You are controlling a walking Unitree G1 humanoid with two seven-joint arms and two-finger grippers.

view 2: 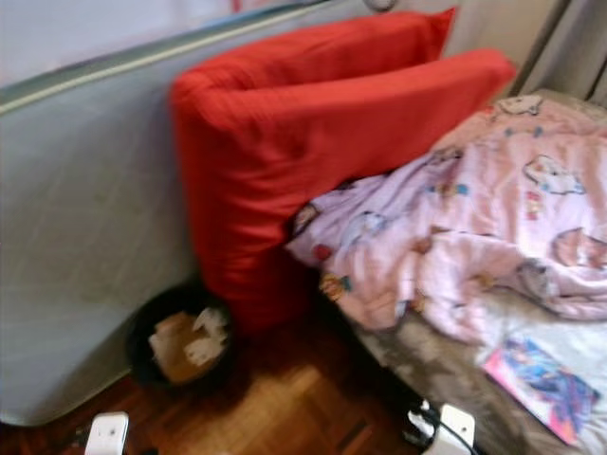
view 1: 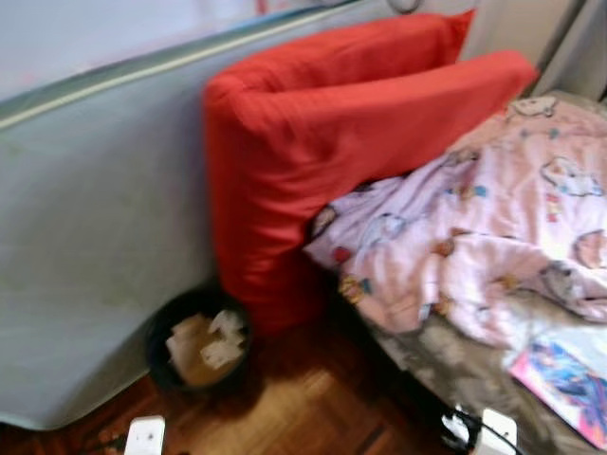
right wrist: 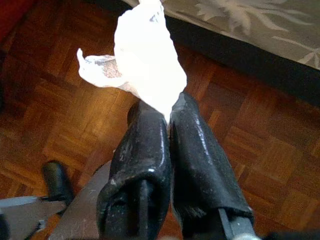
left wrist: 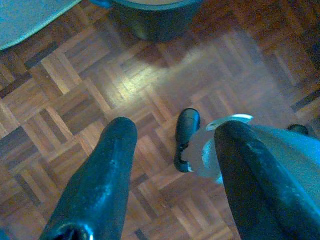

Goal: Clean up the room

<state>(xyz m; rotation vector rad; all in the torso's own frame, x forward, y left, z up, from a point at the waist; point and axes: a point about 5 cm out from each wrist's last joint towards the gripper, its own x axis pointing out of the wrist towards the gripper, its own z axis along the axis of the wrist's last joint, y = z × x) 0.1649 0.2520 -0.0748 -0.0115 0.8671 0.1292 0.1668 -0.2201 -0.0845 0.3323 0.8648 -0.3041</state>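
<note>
In the right wrist view my right gripper (right wrist: 169, 114) is shut on a crumpled white tissue (right wrist: 145, 55), which sticks out past the fingertips above the parquet floor. My left gripper (left wrist: 177, 127) hangs open over the parquet with nothing between its fingers. A black waste bin (view 1: 197, 346) holding crumpled paper and tissues stands on the floor between the grey upright mattress (view 1: 95, 237) and the red pillows (view 1: 313, 152). The same bin's dark wall (left wrist: 155, 20) lies just ahead of the left gripper.
A pink patterned blanket (view 1: 493, 227) lies rumpled over the bed on the right, with a colourful magazine (view 1: 569, 379) near its front edge. The bed's grey patterned side (right wrist: 250, 20) runs close beside the right gripper. My black foot (left wrist: 186, 135) rests on the parquet.
</note>
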